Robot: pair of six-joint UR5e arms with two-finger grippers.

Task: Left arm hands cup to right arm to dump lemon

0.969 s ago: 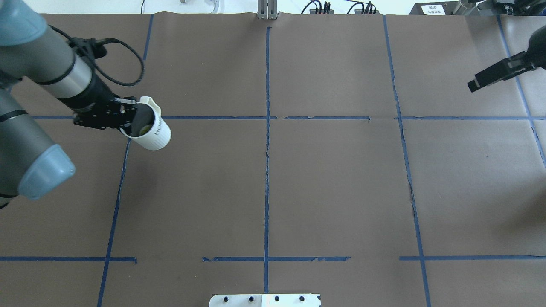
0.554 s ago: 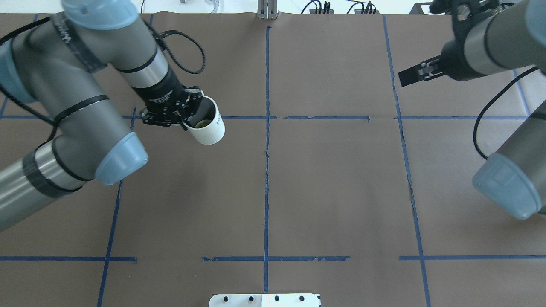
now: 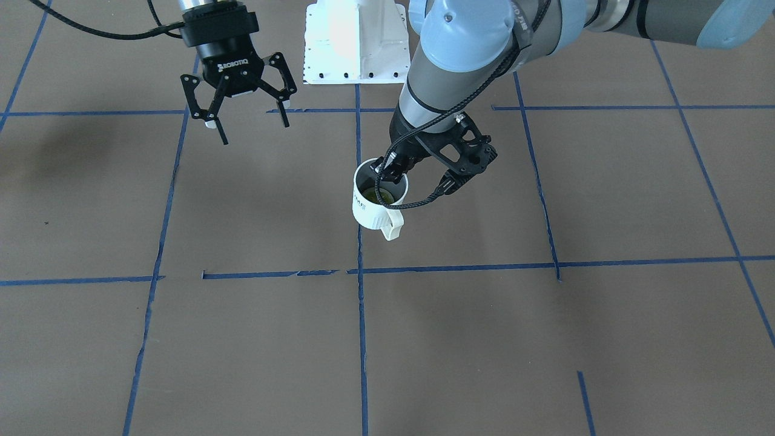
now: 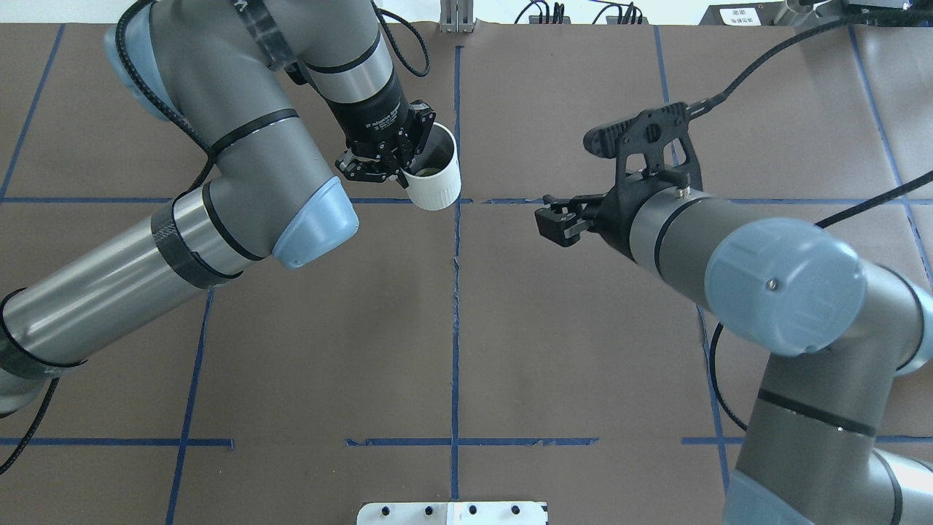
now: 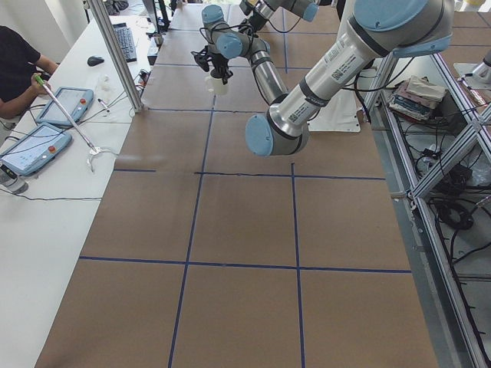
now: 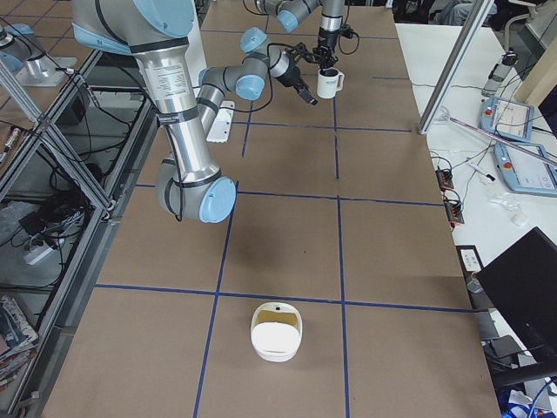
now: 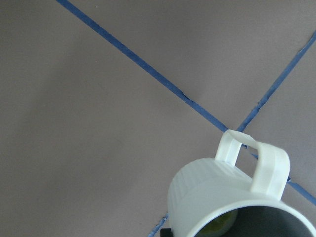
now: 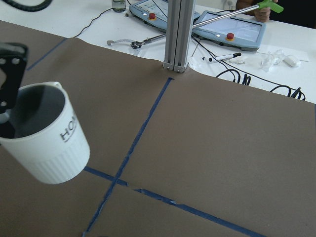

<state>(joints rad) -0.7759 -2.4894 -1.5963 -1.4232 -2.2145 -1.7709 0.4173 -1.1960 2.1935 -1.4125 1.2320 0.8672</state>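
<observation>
Plainly, the left claw (image 4: 399, 166) is pinched shut on the rim of the cup (image 4: 436, 182), one finger inside and one outside, on the side nearest its own arm. That grip leaves the lettered, ribbed wall bare toward the right claw (image 3: 251, 126). The right claw hangs with its jaws spread wide and nothing in them, near the cup but apart from it, across the middle tape line.

The cup is held clear of the counter (image 4: 568, 350), mouth up and only a little tilted, with its handle pointing away from the robot. This is likely so that the lemon (image 3: 376, 195) does not roll out before the hand-over. The lemon lies at the bottom of the grey inside, the only thing in there.

Well apart, toward the counter's right end, sits a white bowl (image 6: 277, 329); what it holds I cannot tell.
</observation>
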